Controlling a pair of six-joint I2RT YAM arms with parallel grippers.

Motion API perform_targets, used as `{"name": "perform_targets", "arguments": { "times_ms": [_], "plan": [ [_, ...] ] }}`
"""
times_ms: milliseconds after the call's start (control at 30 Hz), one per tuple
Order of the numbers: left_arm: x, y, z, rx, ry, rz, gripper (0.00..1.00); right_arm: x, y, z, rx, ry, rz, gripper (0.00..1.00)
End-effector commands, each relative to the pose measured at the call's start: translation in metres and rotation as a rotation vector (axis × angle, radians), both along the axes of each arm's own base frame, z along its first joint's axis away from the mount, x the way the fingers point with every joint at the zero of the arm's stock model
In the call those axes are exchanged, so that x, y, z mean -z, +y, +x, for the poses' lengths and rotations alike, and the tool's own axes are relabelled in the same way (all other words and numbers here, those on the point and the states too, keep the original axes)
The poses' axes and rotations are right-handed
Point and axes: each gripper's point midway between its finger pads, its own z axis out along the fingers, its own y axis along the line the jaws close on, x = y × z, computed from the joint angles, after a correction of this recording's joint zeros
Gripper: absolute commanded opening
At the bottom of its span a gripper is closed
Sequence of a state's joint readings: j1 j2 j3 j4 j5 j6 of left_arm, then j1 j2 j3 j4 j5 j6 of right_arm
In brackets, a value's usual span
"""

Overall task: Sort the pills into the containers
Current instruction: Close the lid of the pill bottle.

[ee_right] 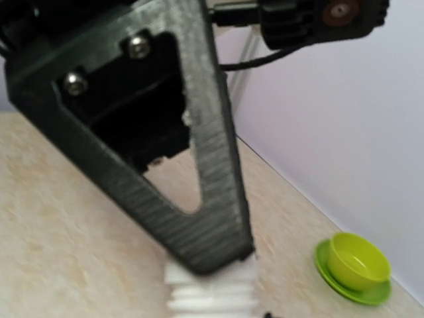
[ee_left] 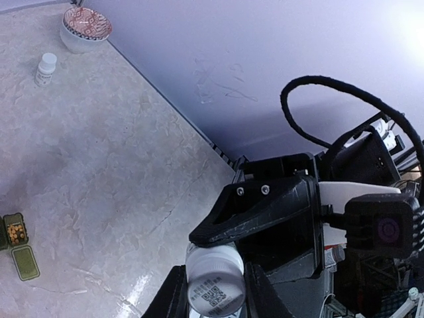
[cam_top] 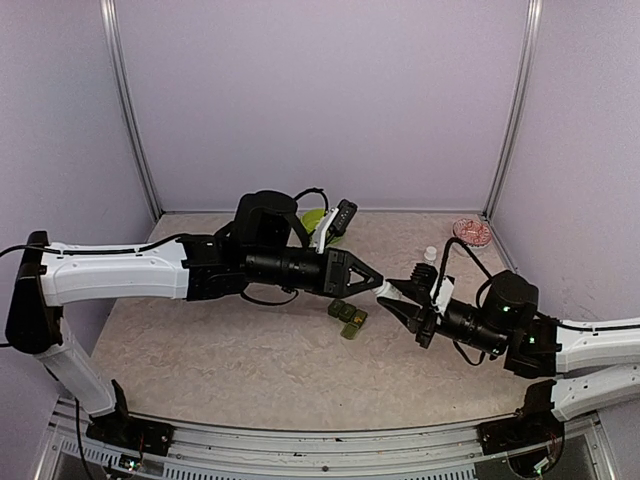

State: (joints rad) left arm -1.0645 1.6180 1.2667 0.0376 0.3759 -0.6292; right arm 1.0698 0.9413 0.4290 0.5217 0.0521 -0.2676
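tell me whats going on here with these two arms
Both arms meet above the marbled table, sharing one small white plastic bottle. The left arm has its jaws shut on the bottle's cap; the right arm has its jaws shut on its body. The small dark green pill box sits on the table below them, one lid open.

The left hand (cam_top: 376,284) is matt black plastic (faintly ridged), the bottle (ee_left: 213,278) smooth white plastic, tabletop (ee_left: 99,152) glossy.

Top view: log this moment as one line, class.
left gripper: shut on white bottle | right gripper: shut on white bottle | pill box: lid open
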Motion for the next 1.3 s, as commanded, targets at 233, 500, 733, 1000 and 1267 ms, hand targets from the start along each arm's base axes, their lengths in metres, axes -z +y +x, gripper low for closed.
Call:
{"name": "perform_targets", "arguments": {
  "times_ms": [233,500,733,1000,1267],
  "plan": [
    [0.046,-0.002,-0.003,-0.029,0.210,0.100,0.25,-0.035,0.005,0.007,0.166,-0.168,0.019,0.14],
    [0.047,-0.002,-0.009,0.012,0.143,0.090,0.25,-0.044,0.006,-0.004,0.114,-0.152,0.069,0.14],
    [0.028,-0.004,-0.022,0.110,0.011,0.001,0.25,-0.052,0.010,-0.023,-0.009,-0.079,0.123,0.14],
    [0.011,-0.001,-0.040,0.225,-0.101,-0.058,0.24,-0.052,0.015,-0.038,-0.111,0.056,0.167,0.14],
    [-0.009,0.004,-0.064,0.316,-0.216,-0.130,0.24,-0.069,0.008,-0.042,-0.128,0.134,0.263,0.14]
  ]
}}
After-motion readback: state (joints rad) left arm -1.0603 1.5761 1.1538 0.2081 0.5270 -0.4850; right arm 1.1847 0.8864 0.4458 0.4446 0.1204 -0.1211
